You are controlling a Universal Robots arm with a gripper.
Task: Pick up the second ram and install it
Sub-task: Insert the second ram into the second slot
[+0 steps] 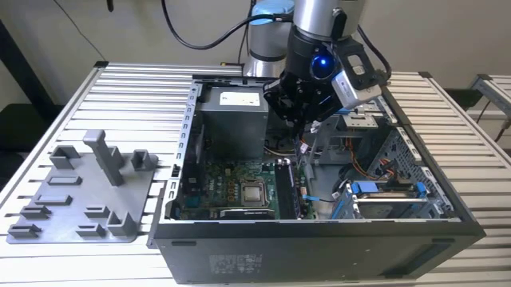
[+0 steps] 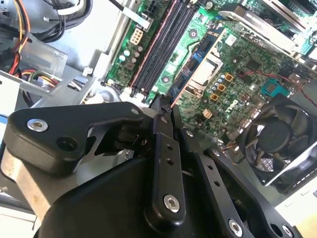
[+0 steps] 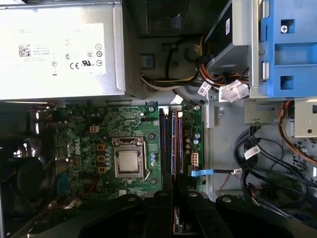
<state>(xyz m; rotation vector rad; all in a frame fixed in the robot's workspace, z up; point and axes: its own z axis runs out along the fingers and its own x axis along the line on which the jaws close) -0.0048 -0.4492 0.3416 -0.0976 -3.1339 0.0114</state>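
The gripper (image 1: 297,119) hung over the open case (image 1: 319,238), above the power supply (image 1: 231,104) end of the board (image 1: 209,179) and well clear of the parts below. Its fingers were drawn narrow and pinched the second ram (image 3: 174,220). The first wrist view showed it as a slim greenish edge between the two black fingers (image 3: 158,208). In that view the gripper (image 3: 174,194) sat in line with the long dark slots (image 3: 168,144), which ran beside the square silver chip (image 3: 129,162). In the second wrist view the fingertips (image 2: 161,116) met close together over the near end of the slots (image 2: 158,54), with a round fan (image 2: 275,136) off to one side. A grey tray (image 1: 80,200) of holder blocks lay on the slatted table (image 1: 136,84), to the exterior view's left of the case and apart from the gripper.
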